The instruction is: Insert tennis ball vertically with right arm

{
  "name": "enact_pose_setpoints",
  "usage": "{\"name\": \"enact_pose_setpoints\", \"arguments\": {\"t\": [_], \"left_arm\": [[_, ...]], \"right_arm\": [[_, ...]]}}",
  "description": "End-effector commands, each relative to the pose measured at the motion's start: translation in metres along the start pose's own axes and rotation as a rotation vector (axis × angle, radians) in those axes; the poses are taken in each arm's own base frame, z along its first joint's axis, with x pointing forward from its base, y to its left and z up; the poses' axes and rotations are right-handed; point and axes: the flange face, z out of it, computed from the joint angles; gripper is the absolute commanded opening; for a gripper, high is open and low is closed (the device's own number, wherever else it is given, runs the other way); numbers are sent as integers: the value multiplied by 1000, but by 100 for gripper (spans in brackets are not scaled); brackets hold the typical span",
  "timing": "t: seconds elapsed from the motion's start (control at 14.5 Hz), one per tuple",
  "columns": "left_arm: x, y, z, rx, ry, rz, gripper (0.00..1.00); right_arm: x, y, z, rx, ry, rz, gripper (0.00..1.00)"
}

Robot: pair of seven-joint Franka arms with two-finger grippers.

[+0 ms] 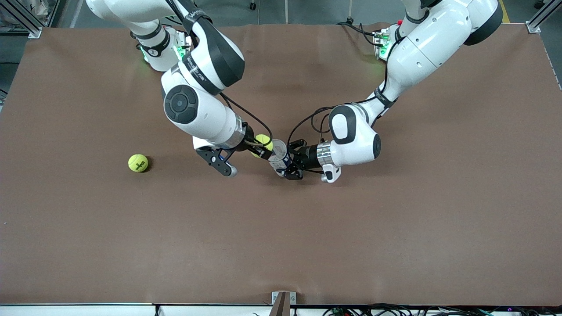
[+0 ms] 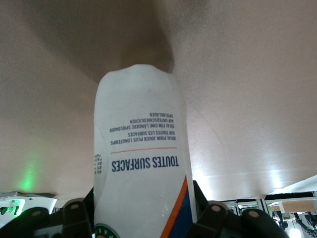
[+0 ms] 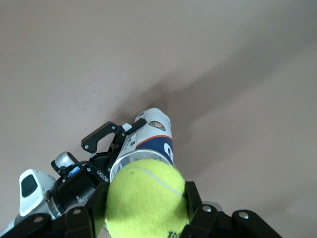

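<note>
While the right gripper [image 1: 262, 150] clamps a tennis ball [image 3: 145, 199] just above the open mouth of the can [image 3: 148, 144], the insertion has not begun. The left gripper [image 1: 290, 166] is closed around the can body, holding it tilted over the middle of the table [image 1: 395, 228].

Risks, as judged:
- Ball looks only roughly centred over the rim. An offset descent could catch the lip and tip the can in the left gripper's hold.
- Ball appears nearly as wide as the mouth. The right fingers [image 3: 195, 206] flank it and may strike the rim before it is seated.
- Early release could let it bounce off the lip and roll across the table.
- Both wrists sit close together; a sideways correction could bring them into contact.

Count:
- Tennis balls: two. One held by the right gripper, a second ball [image 1: 138, 163] lying on the table toward the right arm's end.
- Cans: one.
- Arms: two, both engaged.
</note>
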Motion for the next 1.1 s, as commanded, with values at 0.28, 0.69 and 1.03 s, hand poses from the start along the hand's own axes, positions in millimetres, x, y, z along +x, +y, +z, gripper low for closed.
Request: {"name": "enact_pose_setpoints", "arguments": {"t": [0.28,0.69,1.03], "left_arm": [[-3,5,-3,-28,-15,8,69],[-8,3,0,-24,-16,17,69],[-10,3,2,-22,-18,18,69]], "right_arm": [[-4,-16,31,35,0,16,35],[-11,-18,39,26,-4,7,62],[-9,-16,27,30,1,-3,100]]}}
